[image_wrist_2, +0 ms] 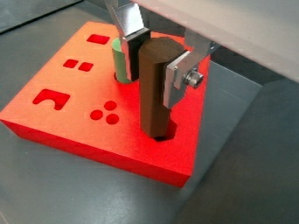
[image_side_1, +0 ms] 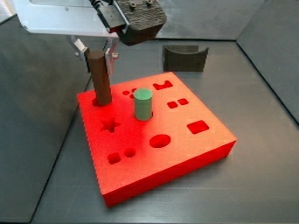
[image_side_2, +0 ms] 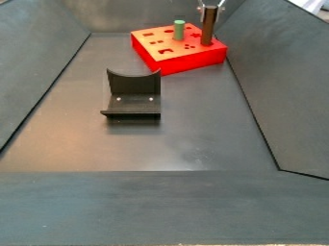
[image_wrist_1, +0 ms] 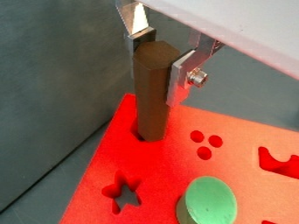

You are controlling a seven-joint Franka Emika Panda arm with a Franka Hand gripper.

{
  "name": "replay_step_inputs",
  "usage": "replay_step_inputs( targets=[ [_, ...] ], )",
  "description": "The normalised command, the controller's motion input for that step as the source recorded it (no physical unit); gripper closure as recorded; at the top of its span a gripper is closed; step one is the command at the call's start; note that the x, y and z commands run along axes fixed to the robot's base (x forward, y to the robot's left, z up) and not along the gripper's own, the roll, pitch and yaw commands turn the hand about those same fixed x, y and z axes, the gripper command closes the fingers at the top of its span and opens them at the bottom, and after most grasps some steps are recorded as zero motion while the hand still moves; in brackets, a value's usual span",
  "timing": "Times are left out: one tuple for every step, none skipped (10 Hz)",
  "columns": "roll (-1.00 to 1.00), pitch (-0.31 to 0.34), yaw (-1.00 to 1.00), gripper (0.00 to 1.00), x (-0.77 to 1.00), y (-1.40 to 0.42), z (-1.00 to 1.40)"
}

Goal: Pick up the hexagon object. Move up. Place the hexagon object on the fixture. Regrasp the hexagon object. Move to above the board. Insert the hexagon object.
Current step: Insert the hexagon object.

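- Between the jaws of the gripper (image_wrist_2: pixel 156 59), the hexagon object (image_wrist_2: pixel 156 87) stands upright, its upper part clamped by the silver fingers (image_wrist_2: pixel 179 77) while its lower end is just over the edge of a hole near a corner of the board (image_wrist_2: pixel 70 109).
- Judging by that, the insertion step is in hand: the bar has not yet entered its cutout and is still a little off to one side.
- Next, the move likely calls for lining the bar up with the cutout, a straight push down, then releasing the jaws.
- Below and beside the jaws, a wrist view shows the star cutout (image_wrist_1: pixel 121 196) and the green peg (image_wrist_1: pixel 208 203).
- Only a side view shows the fixture (image_side_2: pixel 130 95), empty and well apart from the jaws.
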Motion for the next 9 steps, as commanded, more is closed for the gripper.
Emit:
replay_step_inputs(
  targets=[
    [0.11,-0.074,0.00,1.00,-0.09,-0.31,-1.00],
    [0.05,-0.124,0.00,1.00,-0.39,-0.35,-0.93],
    [0.00,-0.097,0.00,1.00,-0.02,-0.33,-0.95],
    [0.09,-0.061,0.08,1.00,0.00,-0.15,-1.00],
    [0.03,0.003,0.02,1.00,0.07,0.30,-0.91],
    [0.03,0.090,0.00,1.00,0.15,0.40,-0.79],
    [0.01,0.054,0.00,1.00,0.03,0.11,-0.27],
    [0.00,0.000,0.00,1.00,0.00,0.00,-0.06],
    [0.03,0.004,0.05,1.00,-0.11,0.30,-0.41]
  ],
)
